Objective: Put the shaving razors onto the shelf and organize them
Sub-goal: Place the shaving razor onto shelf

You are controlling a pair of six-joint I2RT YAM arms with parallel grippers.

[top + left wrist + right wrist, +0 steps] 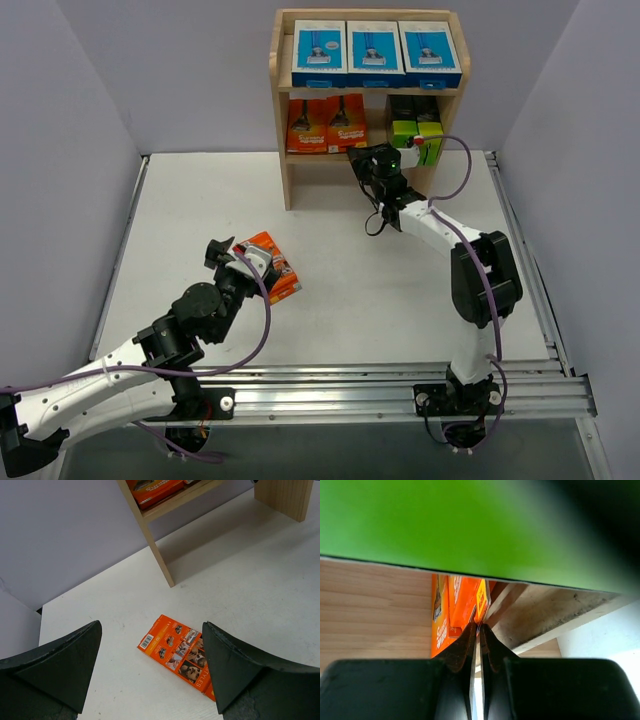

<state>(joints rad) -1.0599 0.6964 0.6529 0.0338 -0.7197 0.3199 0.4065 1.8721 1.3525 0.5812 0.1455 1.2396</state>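
The wooden shelf (284, 150) holds three blue-and-white razor boxes (375, 50) on top. Its middle tier carries orange packs (325, 125) on the left and black-and-green boxes (418, 135) on the right. My right gripper (367, 158) is at the front of that tier. In the right wrist view it (479, 627) is shut, tips touching the thin edge of an orange pack (451, 605) under a blurred green box (470, 520). One more orange pack (175, 647) lies flat on the table. My left gripper (151, 630) hangs open over it, a finger (240, 665) covering its near end.
The white table (340, 300) is walled in grey on three sides. An aluminium rail (400, 385) runs along the near edge by the arm bases. The shelf's left leg (161, 560) stands beyond the loose pack. Purple cables trail from both arms.
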